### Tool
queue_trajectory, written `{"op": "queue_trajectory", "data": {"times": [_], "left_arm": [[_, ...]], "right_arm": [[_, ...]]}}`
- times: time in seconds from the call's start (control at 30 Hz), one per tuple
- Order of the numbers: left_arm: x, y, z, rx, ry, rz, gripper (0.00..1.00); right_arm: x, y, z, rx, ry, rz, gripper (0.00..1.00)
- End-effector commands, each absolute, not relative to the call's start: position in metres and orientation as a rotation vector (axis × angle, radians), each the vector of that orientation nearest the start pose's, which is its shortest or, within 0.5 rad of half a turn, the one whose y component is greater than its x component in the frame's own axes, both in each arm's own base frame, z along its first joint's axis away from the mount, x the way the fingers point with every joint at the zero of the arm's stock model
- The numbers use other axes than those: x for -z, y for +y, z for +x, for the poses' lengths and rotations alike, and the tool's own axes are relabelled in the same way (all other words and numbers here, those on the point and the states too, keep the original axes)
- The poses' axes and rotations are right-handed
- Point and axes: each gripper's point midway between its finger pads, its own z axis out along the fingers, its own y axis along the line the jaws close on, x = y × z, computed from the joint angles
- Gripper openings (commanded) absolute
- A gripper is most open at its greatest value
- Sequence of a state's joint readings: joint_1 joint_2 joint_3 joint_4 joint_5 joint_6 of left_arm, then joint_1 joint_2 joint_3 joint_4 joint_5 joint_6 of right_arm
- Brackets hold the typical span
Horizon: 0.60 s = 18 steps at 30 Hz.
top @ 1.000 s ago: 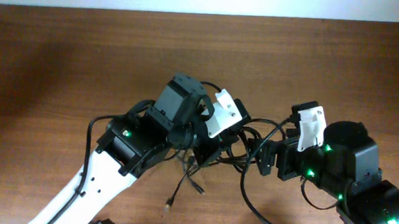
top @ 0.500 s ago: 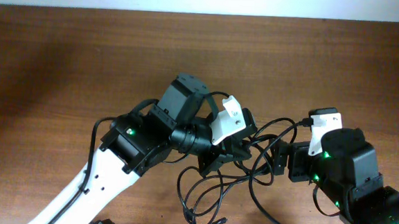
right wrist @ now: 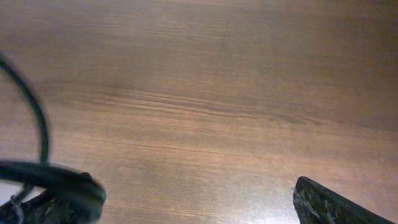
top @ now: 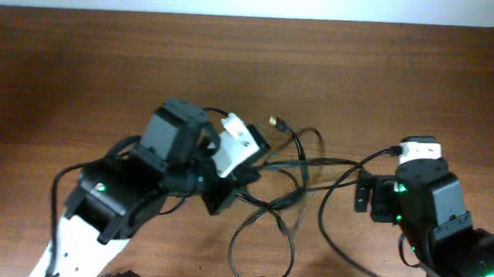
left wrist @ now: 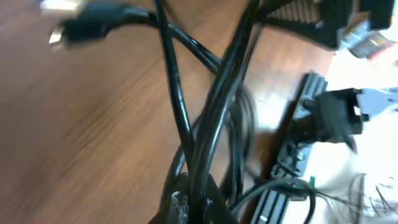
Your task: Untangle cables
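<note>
Looks down on a brown wooden desk [top: 79,68], with two robot arms reaching in from the lower edge of the overhead view. Shows the left end effector [left wrist: 191,206] pressed together on a bundle of thin black cables [left wrist: 217,106], pinching several strands at a crossing point. In the left wrist view, shows those strands fanning away from the pinch, with a black plug [left wrist: 93,26] and its metallic tip at the end of one strand. From above, places the cables between the two arms near the desk's middle, with straighter strands stretching from the left end effector toward the right arm and slack loops hanging in the air nearer the lower edge. Shows the right end effector [right wrist: 193,202] spread wide, with bare wood between its fingers [right wrist: 329,204] and a blurred black cable beside the other finger. Cannot tell whether touching.
</note>
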<state>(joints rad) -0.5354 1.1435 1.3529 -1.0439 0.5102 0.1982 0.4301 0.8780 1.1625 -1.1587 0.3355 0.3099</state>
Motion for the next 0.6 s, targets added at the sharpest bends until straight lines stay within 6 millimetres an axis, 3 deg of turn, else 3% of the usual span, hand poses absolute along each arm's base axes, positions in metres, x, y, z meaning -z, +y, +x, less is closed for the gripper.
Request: {"op": "queue_trajectory", "data": {"times": [0.0,0.07,0.17,0.27,0.33,0.37,0.4,0.5,0.57], "left_arm": [[-0.315,-0.183,0.214,0.643,2.144,0.926,0.0],[-0.314,-0.182,0.214,0.643,2.147,0.927,0.0],[-0.315,-0.184,0.214,0.664,2.146,0.919,0.0],[-0.325,-0.197,0.206,0.775,2.088,0.958,0.0],[-0.337,-0.208,0.203,0.857,2.01,0.997,0.0],[-0.346,-0.216,0.2,0.915,1.952,1.022,0.0],[-0.355,-0.223,0.195,0.982,1.894,1.053,0.0],[-0.359,-0.232,0.194,1.054,1.857,1.084,0.0],[-0.358,-0.24,0.191,1.137,1.824,1.134,0.0]], "right_arm": [[-0.271,-0.034,0.22,0.421,2.31,0.304,0.99],[-0.268,-0.038,0.219,0.401,2.324,0.341,0.99],[-0.259,-0.025,0.221,0.255,2.376,0.337,0.99],[-0.253,0.013,0.223,0.029,2.441,0.138,0.99],[-0.257,0.054,0.224,-0.195,2.432,-0.148,0.99],[-0.264,0.084,0.22,-0.357,2.378,-0.365,0.99],[-0.27,0.101,0.216,-0.462,2.334,-0.463,0.99],[-0.286,0.129,0.206,-0.63,2.207,-0.669,0.99],[-0.293,0.136,0.206,-0.667,2.152,-0.712,0.99]]}}
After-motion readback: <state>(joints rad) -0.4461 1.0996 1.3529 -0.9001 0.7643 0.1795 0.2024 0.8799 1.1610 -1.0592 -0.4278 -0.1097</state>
